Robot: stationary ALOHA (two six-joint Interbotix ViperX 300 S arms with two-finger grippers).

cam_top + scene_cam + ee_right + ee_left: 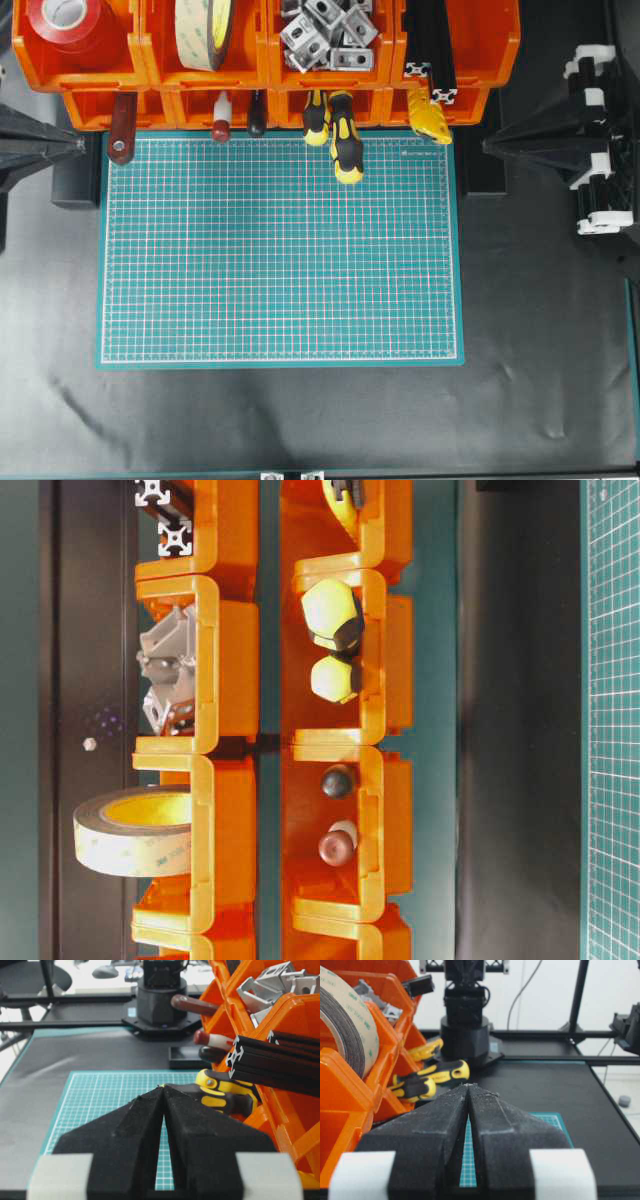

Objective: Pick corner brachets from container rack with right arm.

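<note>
Brackets lie heaped in an upper bin of the orange rack, top centre. The right gripper waits right of the rack, fingers pressed together; reaching, they must spread.

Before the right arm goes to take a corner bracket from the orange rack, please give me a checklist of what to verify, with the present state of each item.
1. Corner brachets present in an upper bin of the container rack: ok.
2. Bin open from above, nothing covering the brachets: ok.
3. Right end effector empty: ok.
4. Right end effector open for grasping: not ok, jaws are shut.
5. Left end effector away from the bin, at the table side: ok.
6. Black profiles in the next bin clear of the approach: cannot tell.
</note>
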